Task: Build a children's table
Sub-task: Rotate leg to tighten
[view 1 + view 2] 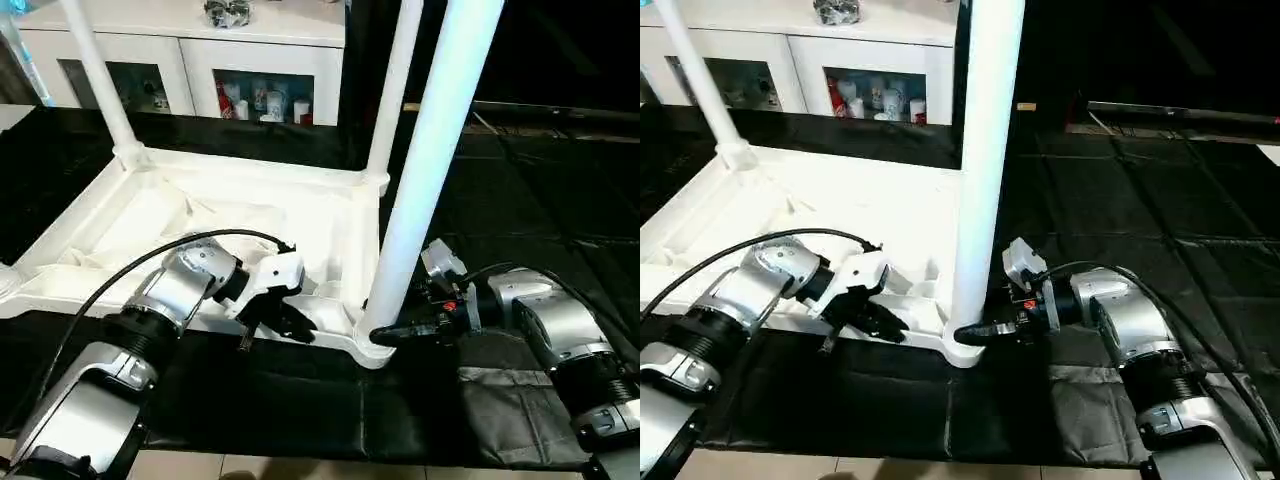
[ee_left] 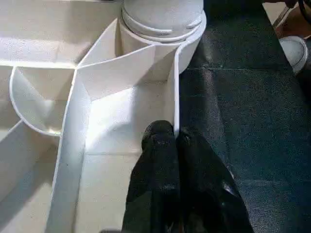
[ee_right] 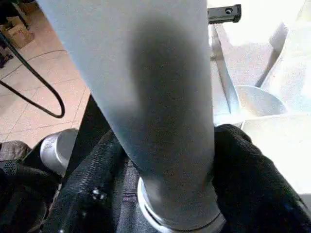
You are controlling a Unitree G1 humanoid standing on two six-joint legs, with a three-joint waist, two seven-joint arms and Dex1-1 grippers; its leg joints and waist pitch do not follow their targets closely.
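Right gripper [image 1: 385, 333] straddling upright leg [image 1: 425, 170] base at near corner socket [image 1: 368, 343], grip unconfirmed; left gripper [image 2: 175, 145] closed on the tabletop's rim, beside socket.

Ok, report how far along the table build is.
Done: the tabletop lies underside up with two far legs standing in sockets. In hand: the right gripper holds the near leg at its socket; the left gripper is shut on the rim. Left: the near-left corner, out of view.
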